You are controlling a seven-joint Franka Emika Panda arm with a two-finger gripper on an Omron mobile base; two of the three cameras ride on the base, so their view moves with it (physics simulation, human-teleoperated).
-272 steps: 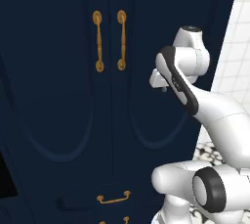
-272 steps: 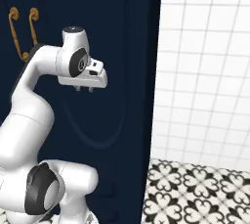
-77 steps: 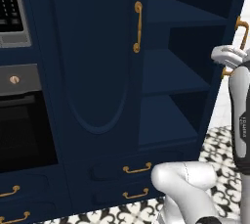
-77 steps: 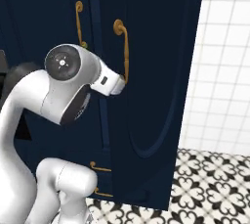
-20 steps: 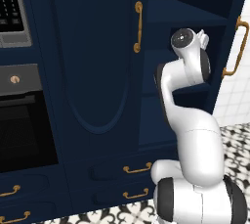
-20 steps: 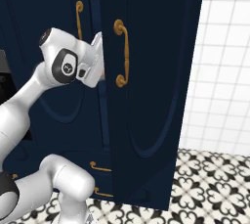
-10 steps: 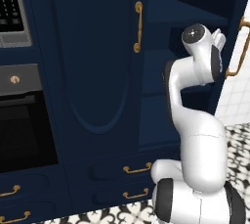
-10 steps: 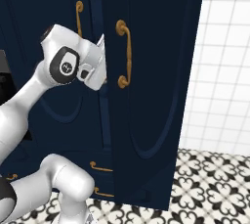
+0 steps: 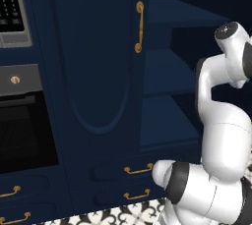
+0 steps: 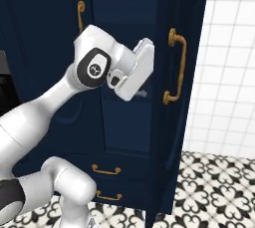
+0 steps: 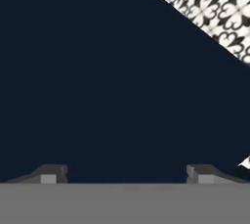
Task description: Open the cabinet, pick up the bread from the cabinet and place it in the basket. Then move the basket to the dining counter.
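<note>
The cabinet (image 9: 93, 71) stands in front of me, its left door shut with a long brass handle (image 9: 140, 27). Its right door (image 10: 172, 122) stands swung out, brass handle (image 10: 177, 67) facing the tiled wall. Bare navy shelves (image 9: 172, 71) show inside. My hand (image 10: 135, 68) sits just inside the open door, close to its inner face. In the hand view my gripper (image 11: 127, 174) is open, its fingertips (image 11: 52, 173) wide apart before a dark navy surface, with nothing between them. The bread, the basket and the dining counter are out of view.
A black wall oven (image 9: 19, 130) is built in left of the cabinet. Low navy drawers with brass pulls (image 9: 138, 169) run below. A white tiled wall (image 10: 224, 72) rises to the right, above a black-and-white patterned floor (image 10: 214, 192).
The right door has swung further out to the right. My hand has moved right with it, along its inner side. The gripper stays open.
</note>
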